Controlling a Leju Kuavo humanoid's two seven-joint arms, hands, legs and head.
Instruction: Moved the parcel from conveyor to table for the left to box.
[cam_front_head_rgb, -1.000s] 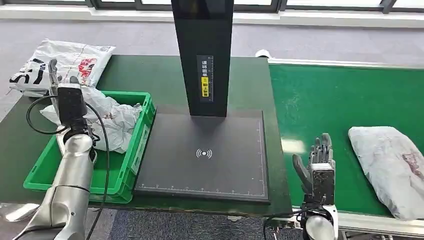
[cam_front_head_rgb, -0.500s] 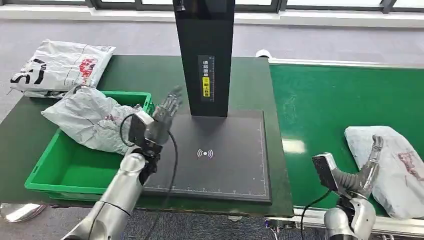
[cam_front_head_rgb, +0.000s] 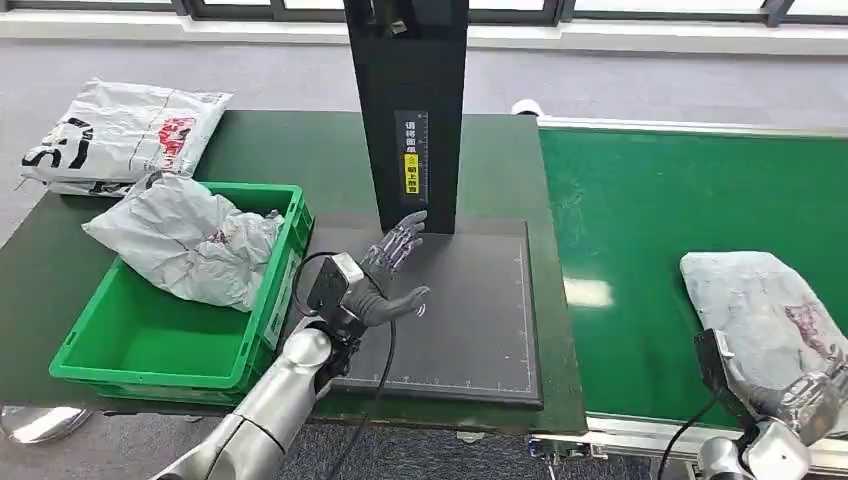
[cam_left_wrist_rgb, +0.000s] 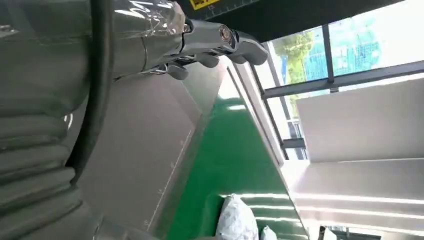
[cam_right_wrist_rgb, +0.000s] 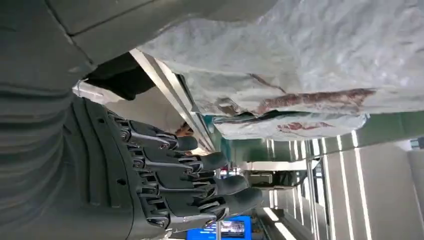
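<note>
The parcel (cam_front_head_rgb: 760, 315) lies on the conveyor (cam_front_head_rgb: 640, 230), shifted slightly left; the right hand (cam_front_head_rgb: 815, 392) reaches over its edge, grip unclear. The left hand (cam_front_head_rgb: 392, 272) hovers empty, fingers spread.

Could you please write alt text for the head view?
The left hand hovers open over a dark scanner pad, while the right hand reaches the grey parcel on the green conveyor. A green bin holds another crumpled parcel.
</note>
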